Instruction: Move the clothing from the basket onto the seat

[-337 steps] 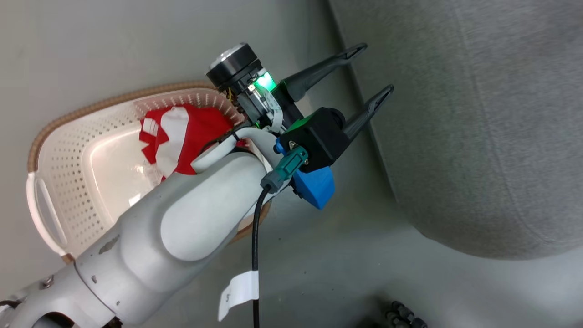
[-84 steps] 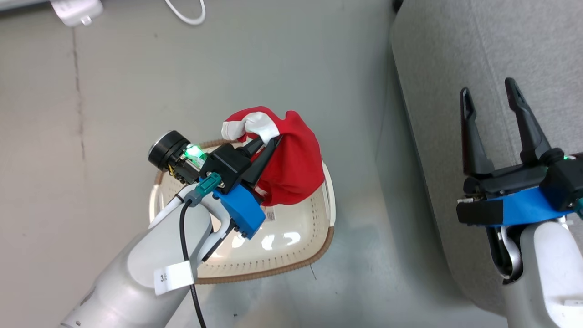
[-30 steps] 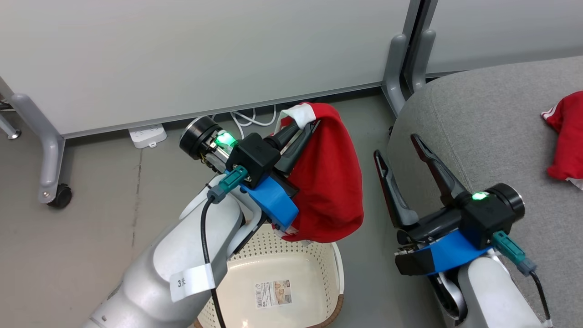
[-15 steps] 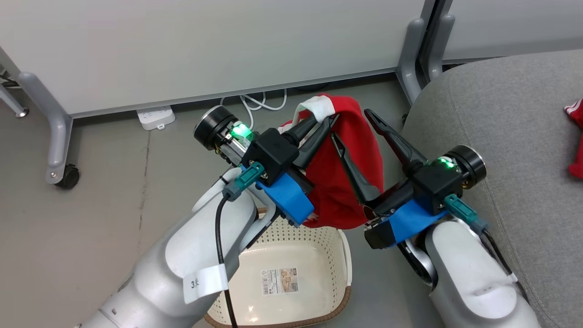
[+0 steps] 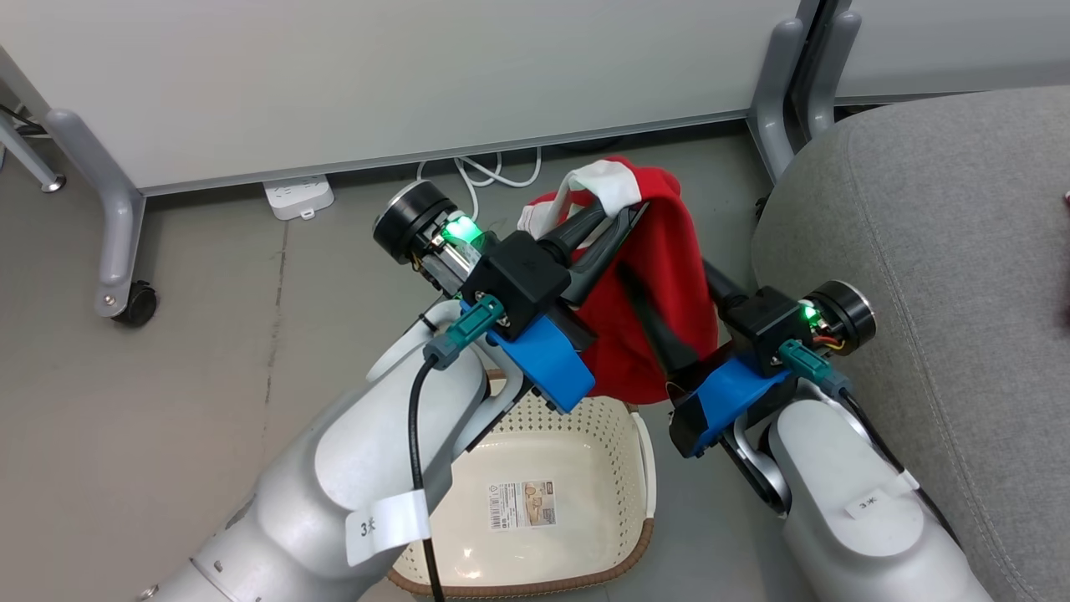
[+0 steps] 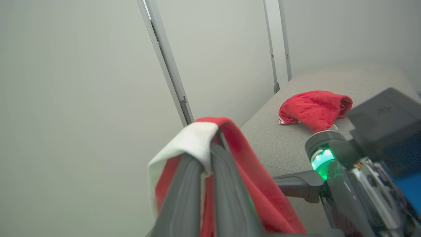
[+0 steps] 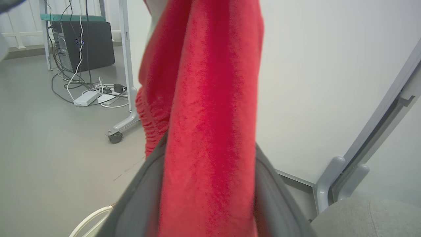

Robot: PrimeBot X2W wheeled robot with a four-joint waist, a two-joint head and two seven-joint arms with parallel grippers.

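A red piece of clothing with white trim hangs above the cream basket, which holds nothing but its label. My left gripper is shut on the trim at the garment's top, as the left wrist view shows. My right gripper stands open from the right, one finger in front of the hanging cloth and one behind it. Its wrist view has the red cloth running between its fingers. A second red garment lies on the grey seat.
White partition panels stand behind, on grey legs with a castor. A power strip and white cables lie on the floor at their foot. A dark computer tower with tangled cords sits further off.
My right gripper has swung in from the seat side, and its fingers now straddle the hanging garment. The left gripper keeps its hold on the trim. The camera has shifted slightly.
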